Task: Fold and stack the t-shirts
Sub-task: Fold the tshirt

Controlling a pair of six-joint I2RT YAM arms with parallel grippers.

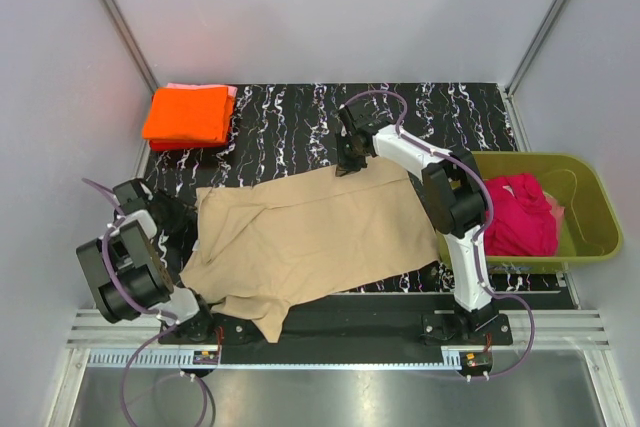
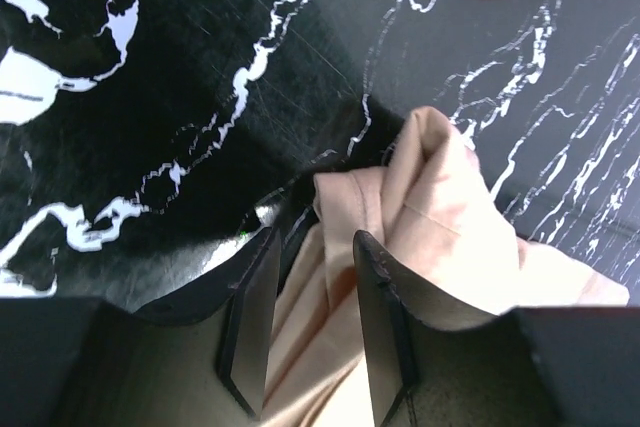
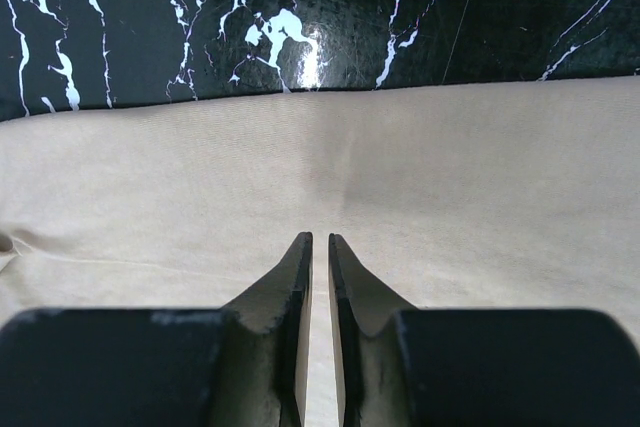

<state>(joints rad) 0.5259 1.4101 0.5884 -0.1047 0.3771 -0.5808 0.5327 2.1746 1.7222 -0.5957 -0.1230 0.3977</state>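
A tan t-shirt (image 1: 310, 232) lies spread flat across the black marbled mat (image 1: 300, 117). At the shirt's left edge my left gripper (image 1: 190, 219) (image 2: 316, 237) stands open. Its jaws straddle a bunched fold of the tan t-shirt (image 2: 440, 197). My right gripper (image 1: 348, 162) (image 3: 320, 237) is at the shirt's far edge, its fingers nearly together and holding nothing. A folded orange t-shirt (image 1: 187, 115) tops a stack at the back left. A pale pink t-shirt (image 1: 231, 93) and a red one (image 1: 170, 144) peek out under it. A magenta t-shirt (image 1: 520, 212) lies crumpled in the tub.
An olive-green tub (image 1: 590, 207) stands at the right edge of the mat, beside the right arm. Grey walls close in the left, back and right. The arm bases sit on a rail (image 1: 330, 332) at the near edge.
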